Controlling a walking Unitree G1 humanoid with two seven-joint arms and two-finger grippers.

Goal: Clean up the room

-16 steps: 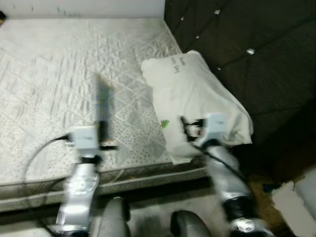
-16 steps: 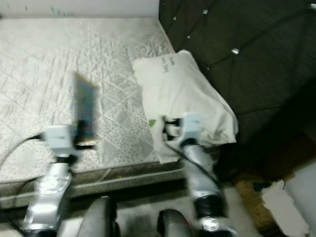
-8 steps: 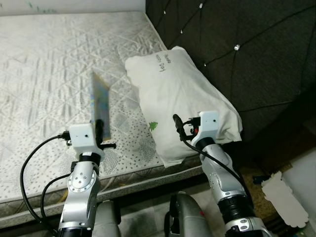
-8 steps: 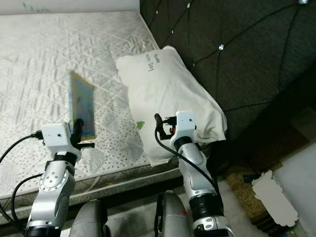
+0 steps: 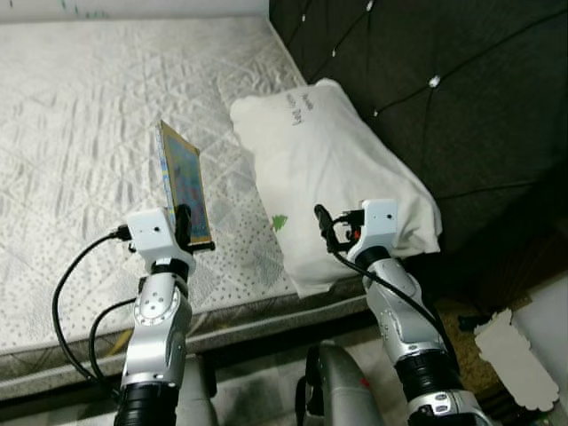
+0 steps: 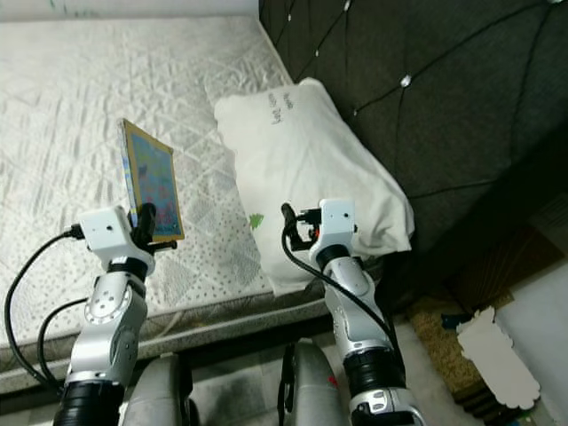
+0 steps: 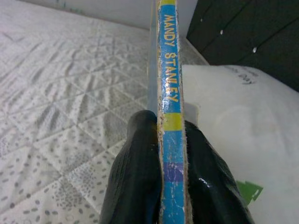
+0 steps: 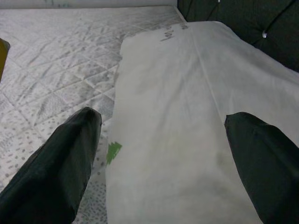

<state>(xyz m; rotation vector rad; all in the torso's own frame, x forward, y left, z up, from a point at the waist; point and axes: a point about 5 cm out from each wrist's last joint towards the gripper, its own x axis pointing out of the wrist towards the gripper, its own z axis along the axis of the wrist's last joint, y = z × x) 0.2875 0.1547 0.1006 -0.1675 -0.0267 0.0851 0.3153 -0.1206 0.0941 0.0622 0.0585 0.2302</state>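
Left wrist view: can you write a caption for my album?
Two black fingers of the left gripper pinch a thin blue picture book above the white quilted mattress.

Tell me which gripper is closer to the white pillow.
Right. The right gripper hangs open just over the pillow; the left gripper, shut on the book, is over the mattress beside it.

The left hand point(image 5: 182, 226) has turned the book point(image 5: 184, 182) it grips, so its colourful cover now faces about 3 o'clock toward the pillow point(image 5: 333, 169), where earlier it stood nearly edge-on.
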